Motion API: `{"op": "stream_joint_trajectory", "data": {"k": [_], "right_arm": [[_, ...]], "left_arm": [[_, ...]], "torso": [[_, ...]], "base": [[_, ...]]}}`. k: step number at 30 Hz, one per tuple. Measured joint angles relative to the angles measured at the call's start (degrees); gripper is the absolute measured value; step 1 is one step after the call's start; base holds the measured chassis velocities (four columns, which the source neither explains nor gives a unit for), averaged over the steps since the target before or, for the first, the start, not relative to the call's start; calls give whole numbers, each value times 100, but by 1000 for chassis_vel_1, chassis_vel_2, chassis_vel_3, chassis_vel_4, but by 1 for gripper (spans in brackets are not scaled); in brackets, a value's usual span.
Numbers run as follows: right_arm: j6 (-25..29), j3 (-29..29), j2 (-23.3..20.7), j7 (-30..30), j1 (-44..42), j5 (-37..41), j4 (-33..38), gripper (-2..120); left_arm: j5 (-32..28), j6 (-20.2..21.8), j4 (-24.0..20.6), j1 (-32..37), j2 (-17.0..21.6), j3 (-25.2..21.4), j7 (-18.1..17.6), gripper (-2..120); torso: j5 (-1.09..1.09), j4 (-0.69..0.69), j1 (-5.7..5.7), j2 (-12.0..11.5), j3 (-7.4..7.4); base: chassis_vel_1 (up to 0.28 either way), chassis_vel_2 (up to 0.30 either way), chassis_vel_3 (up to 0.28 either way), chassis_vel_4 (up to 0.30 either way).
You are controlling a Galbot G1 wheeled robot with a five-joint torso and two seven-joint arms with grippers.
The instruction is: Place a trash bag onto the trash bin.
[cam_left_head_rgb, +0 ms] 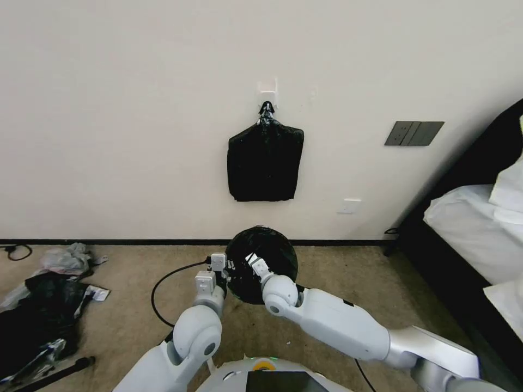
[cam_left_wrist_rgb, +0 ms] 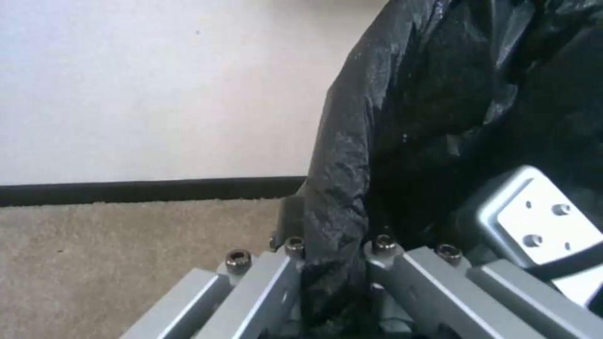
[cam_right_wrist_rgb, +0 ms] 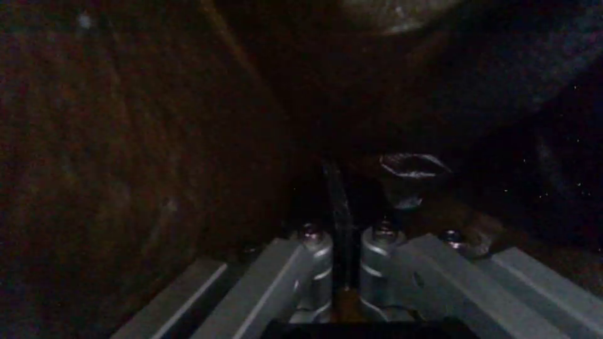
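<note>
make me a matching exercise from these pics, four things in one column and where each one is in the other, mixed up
Things:
1. trash bag
2. sheaf of bags
3. left gripper
4. right gripper

Places or states:
A. hanging from a wall hook by a clip
B. reaching inside the bag's dark mouth
C. spread as a round black opening on the carpet by the wall, in front of the robot
D. pinching the bag's left edge from outside

Pairs: 1-C, 2-A, 3-D, 4-B
</note>
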Motion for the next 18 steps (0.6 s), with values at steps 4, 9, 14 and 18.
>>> {"op": "stream_joint_trajectory", "data": {"k": [4, 9, 14, 18], "right_arm": [[2, 19, 48, -13, 20, -2, -65, 0], [4, 33, 101, -31, 20, -8, -164, 0], [5, 42, 140, -40, 14, -19, -221, 0], [7, 57, 169, -48, 10, -25, -254, 0]], "left_arm": [[-16, -4, -34, 21, 9, -3, 34, 1], [-91, -7, -103, 60, 24, -28, 38, 1], [-132, -7, -155, 104, 38, -57, 38, 1], [-150, -7, -200, 134, 54, -74, 38, 1]], "torso": [[0, 0, 0, 0, 0], [0, 0, 0, 0, 0], [0, 0, 0, 0, 0], [0, 0, 0, 0, 0]], "base": [[0, 0, 0, 0], [0, 0, 0, 0], [0, 0, 0, 0], [0, 0, 0, 0]]}}
